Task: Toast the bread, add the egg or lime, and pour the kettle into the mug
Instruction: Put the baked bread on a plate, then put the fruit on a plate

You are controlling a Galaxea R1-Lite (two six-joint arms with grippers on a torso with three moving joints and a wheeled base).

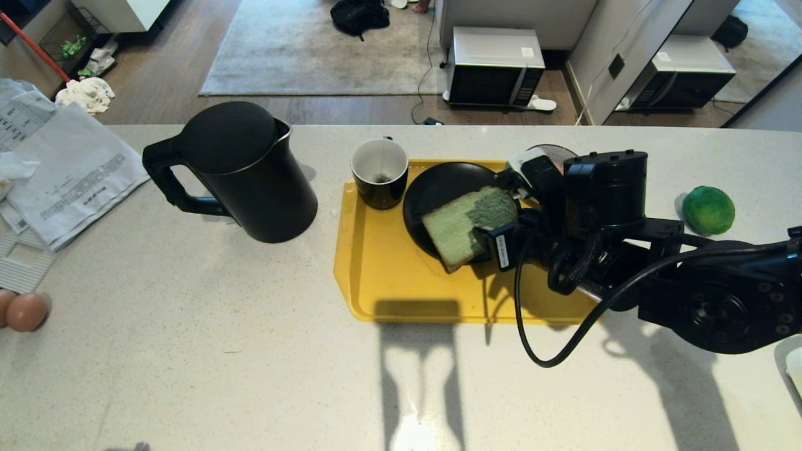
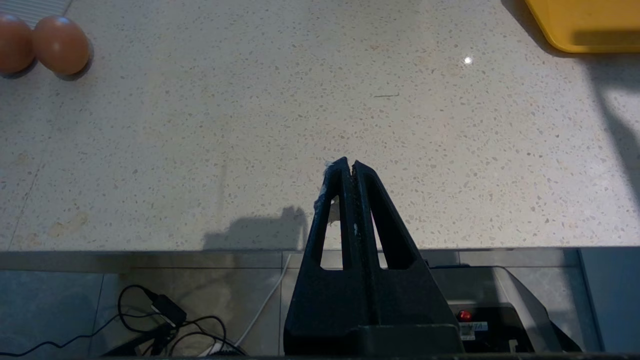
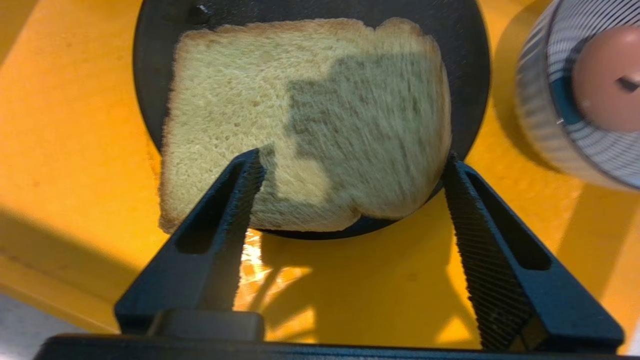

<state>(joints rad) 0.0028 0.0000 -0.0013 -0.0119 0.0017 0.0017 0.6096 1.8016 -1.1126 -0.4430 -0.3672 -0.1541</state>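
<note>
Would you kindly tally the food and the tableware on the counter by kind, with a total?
Pale green square bread slice, on the plate: 1
Bright green bumpy lime: 1
Brown eggs, two at the counter's left edge and one in the bowl: 3
Matte black jug kettle: 1
Glossy black mug: 1
Round black plate: 1
Striped blue-white bowl: 1
Yellow plastic tray: 1
Total: 10

striped bowl [image 1: 551, 152] mostly hidden, leftmost egg [image 1: 5, 305] cropped
</note>
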